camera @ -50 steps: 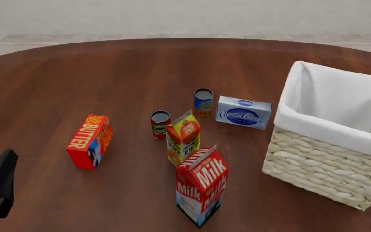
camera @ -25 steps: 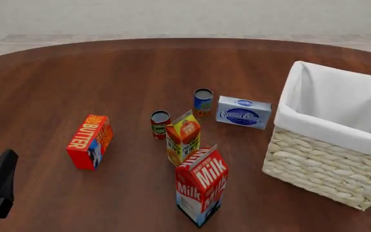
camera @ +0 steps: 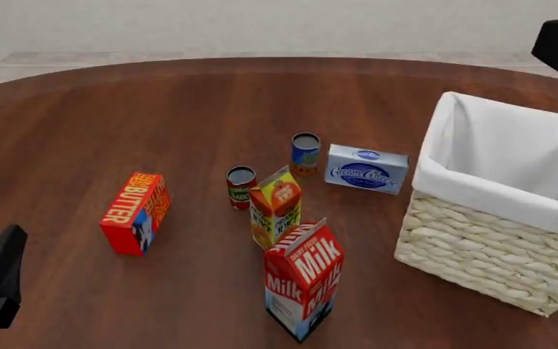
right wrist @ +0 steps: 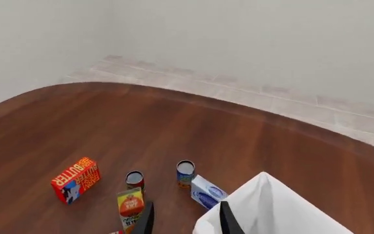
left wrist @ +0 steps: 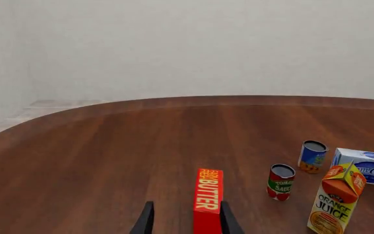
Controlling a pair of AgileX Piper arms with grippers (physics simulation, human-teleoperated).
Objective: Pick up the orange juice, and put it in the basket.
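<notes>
**Ahead of both jaws: lettered cartons**

Beyond the left gripper (left wrist: 183, 222), jaws spread and empty, "BUTTER" box (left wrist: 207, 202) sits between the fingers; "ORANGE JUICE" carton (left wrist: 336, 200) stands upright off to one side. Right gripper (right wrist: 184, 219), also parted, overlooks the basket (right wrist: 265, 209). "Milk" carton (camera: 304, 280) stands just beside the juice.

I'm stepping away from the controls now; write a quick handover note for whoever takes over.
Left gripper: open, empty, low at the table's near left, pointing at the Butter box.
Right gripper: open, empty, high above the basket.
Orange juice: upright mid-table, just beyond the Milk carton, near the red can. Untouched.
Basket: at the right, nothing visible inside.
Done: nothing.
Left: grasp the juice, carry it over, release.
</notes>
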